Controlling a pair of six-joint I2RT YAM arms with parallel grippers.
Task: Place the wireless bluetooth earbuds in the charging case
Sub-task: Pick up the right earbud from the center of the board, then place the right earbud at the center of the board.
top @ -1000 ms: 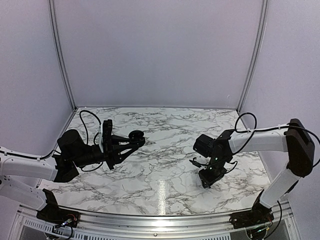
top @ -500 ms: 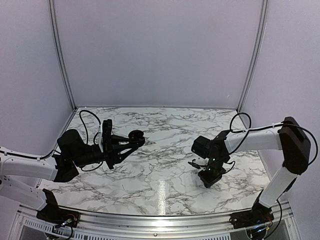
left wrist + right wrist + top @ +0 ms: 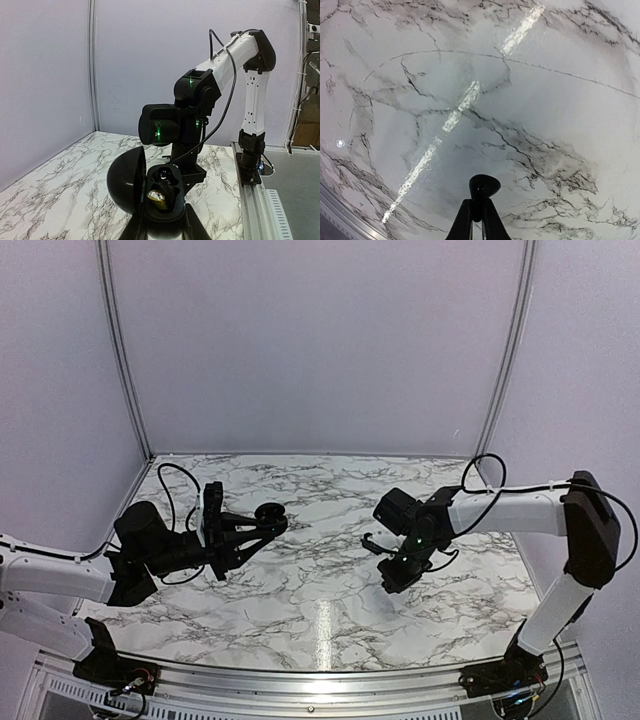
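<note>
My left gripper [image 3: 163,226] is shut on the black charging case [image 3: 167,212], holding it above the table with its round lid [image 3: 122,181] swung open to the left. A black earbud [image 3: 168,175] sits in the case's far slot; something yellow [image 3: 157,197] shows in the near slot. In the top view the case [image 3: 270,512] hangs at centre-left, held by my left gripper [image 3: 258,528]. My right gripper [image 3: 481,204] is shut on another black earbud [image 3: 485,186], held above the marble. From above, that gripper [image 3: 392,578] is right of centre and its earbud is too small to see.
The marble table [image 3: 320,570] runs to a metal rail [image 3: 300,685] at the near edge. Pale walls close the back and both sides. In the left wrist view the right arm [image 3: 175,125] stands just behind the case.
My right gripper has shut and the right arm has moved left toward the table's middle. The left arm with the case has hardly moved.
</note>
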